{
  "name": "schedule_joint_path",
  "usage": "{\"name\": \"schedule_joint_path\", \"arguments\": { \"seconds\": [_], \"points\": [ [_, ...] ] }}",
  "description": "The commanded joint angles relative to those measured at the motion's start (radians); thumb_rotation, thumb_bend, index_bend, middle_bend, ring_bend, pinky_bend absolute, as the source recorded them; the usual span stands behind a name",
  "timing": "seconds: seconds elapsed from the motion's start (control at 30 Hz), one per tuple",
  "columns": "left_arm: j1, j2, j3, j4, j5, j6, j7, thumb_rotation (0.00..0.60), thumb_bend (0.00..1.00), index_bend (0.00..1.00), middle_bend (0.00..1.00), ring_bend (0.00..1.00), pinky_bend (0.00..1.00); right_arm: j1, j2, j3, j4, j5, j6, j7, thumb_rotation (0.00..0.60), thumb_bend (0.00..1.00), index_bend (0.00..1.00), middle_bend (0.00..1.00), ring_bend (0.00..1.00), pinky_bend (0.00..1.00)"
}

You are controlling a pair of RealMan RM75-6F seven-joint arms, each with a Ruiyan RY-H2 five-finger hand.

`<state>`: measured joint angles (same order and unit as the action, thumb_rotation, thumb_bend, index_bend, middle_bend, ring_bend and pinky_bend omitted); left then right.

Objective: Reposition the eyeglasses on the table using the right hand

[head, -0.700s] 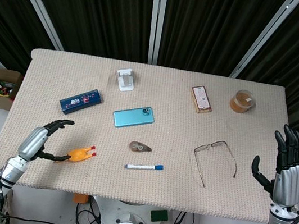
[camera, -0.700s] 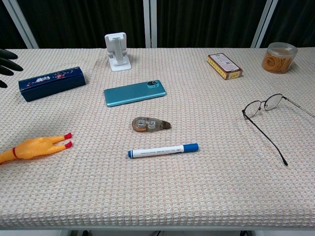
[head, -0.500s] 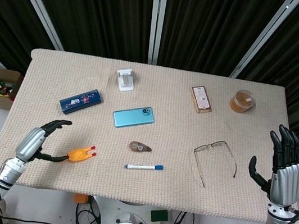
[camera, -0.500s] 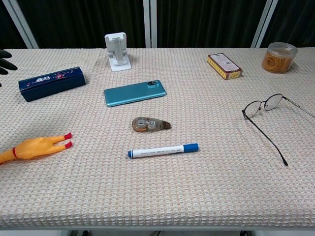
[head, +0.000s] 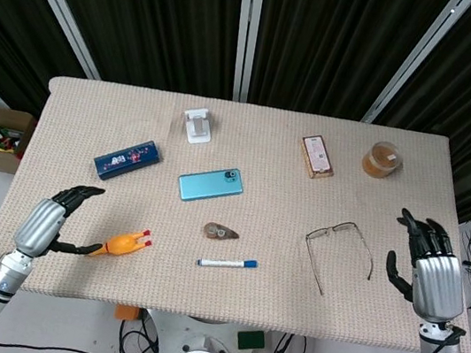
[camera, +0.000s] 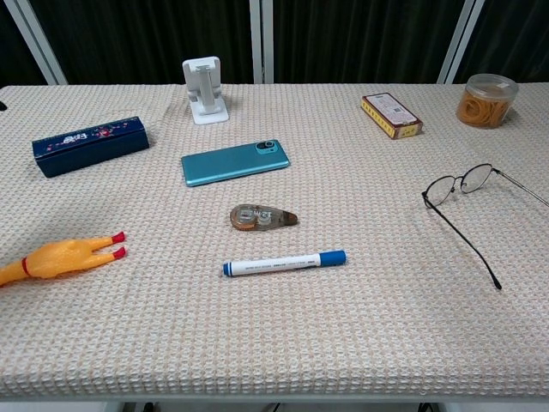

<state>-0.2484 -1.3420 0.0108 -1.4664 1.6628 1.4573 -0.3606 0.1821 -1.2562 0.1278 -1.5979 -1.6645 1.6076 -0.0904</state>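
The thin-framed eyeglasses [head: 339, 249] [camera: 473, 202] lie on the woven table mat at the right, temples unfolded toward the front edge. My right hand [head: 425, 271] hovers over the table's right edge, to the right of the glasses, fingers apart and holding nothing. My left hand [head: 47, 222] is at the front left corner, fingers spread, next to the yellow rubber chicken [head: 121, 243] without gripping it. Neither hand appears in the chest view.
A blue marker [head: 227, 264], a correction tape [head: 221, 231] and a teal phone [head: 209, 184] lie mid-table. Further back are a white phone stand [head: 197, 125], a navy box [head: 127, 158], a small red box [head: 317, 155] and a jar of rubber bands [head: 383, 159].
My right hand has tilted forward and dropped toward the table's right edge. My left hand has pulled back toward the front corner and left the chest view. The glasses have not moved.
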Motion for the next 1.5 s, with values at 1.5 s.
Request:
{"name": "schedule_joint_path", "arguments": {
  "seconds": [1.5],
  "points": [
    [0.033,0.047,-0.003,-0.003,-0.036,0.026,-0.001,0.488,0.0,0.17,0.21,0.19,0.26,0.318,-0.101,-0.075,-0.055,0.697,-0.639,-0.591,0.6,0.81,0.0,0.83,0.76,0.65]
  ]
}}
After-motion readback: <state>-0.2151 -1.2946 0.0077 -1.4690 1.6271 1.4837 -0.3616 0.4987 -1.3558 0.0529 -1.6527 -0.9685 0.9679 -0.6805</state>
